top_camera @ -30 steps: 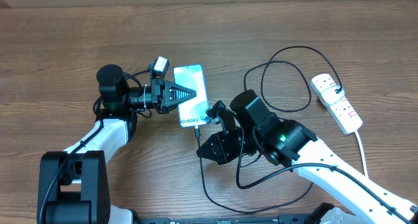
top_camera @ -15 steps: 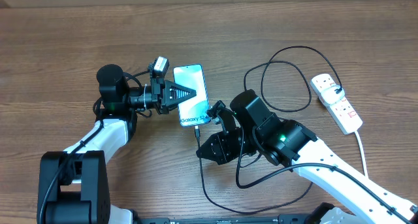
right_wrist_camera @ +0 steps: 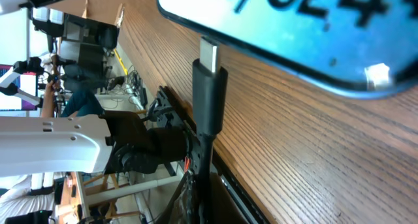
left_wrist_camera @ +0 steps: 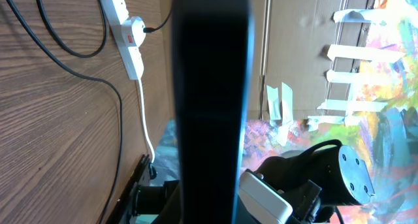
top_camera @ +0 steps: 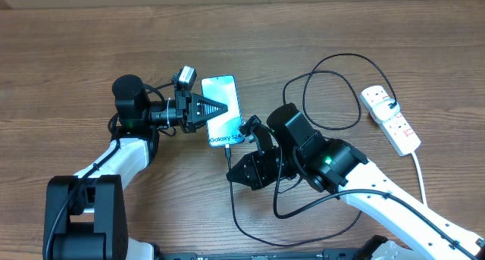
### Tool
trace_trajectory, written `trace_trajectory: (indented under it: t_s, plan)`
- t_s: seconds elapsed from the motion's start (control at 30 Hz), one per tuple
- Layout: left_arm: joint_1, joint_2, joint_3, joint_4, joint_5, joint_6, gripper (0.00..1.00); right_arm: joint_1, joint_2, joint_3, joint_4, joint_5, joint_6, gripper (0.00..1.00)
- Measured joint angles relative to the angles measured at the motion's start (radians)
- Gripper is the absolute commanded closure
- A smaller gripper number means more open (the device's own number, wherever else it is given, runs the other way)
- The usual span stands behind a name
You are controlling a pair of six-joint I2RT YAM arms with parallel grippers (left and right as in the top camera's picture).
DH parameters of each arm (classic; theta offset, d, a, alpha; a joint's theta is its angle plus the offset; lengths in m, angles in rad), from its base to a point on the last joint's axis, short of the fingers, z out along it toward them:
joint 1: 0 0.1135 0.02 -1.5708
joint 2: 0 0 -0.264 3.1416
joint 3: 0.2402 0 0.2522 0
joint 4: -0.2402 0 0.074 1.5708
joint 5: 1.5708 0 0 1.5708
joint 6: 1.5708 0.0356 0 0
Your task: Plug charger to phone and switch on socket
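The phone [top_camera: 221, 101] is held up above the wooden table, its "Galaxy S24+" text facing the near side. My left gripper [top_camera: 226, 108] reaches in from the left, shut on the phone, with its tip over the screen. In the left wrist view the phone shows only as a dark bar [left_wrist_camera: 209, 106]. My right gripper [top_camera: 233, 167] is shut on the charger [top_camera: 229, 152] just below the phone's near edge. The right wrist view shows the black connector [right_wrist_camera: 209, 87] with its metal tip right at the edge of the phone [right_wrist_camera: 294, 28]. The socket [top_camera: 390, 120] lies at the far right.
The black cable [top_camera: 333, 93] loops from the socket across the table and back under my right arm [top_camera: 333, 169] to the front edge. The socket [left_wrist_camera: 124, 31] has a white cord [top_camera: 419, 176] running toward the front right.
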Motion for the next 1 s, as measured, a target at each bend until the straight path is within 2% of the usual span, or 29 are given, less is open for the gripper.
trace_trajectory:
  t_s: [0.63,0.73,0.83,0.9,1.0]
  plan:
    - [0.000,0.000,0.000,0.000,0.002,0.004,0.96,0.000,0.007,0.000,-0.015,0.018,0.027,0.96]
    - [0.021,0.000,0.000,0.000,0.003,0.056,0.96,0.001,0.008,0.001,-0.132,0.122,0.028,0.96]
    - [0.069,0.000,0.000,0.000,0.003,0.117,0.96,0.001,0.011,0.003,-0.254,0.308,0.031,0.95]
    - [0.087,0.000,0.000,0.000,0.003,0.134,0.96,0.001,0.012,0.000,-0.269,0.420,0.030,0.87]
    - [0.104,0.000,0.000,0.000,0.003,0.162,0.96,0.000,0.024,-0.031,-0.204,0.596,0.029,0.83]
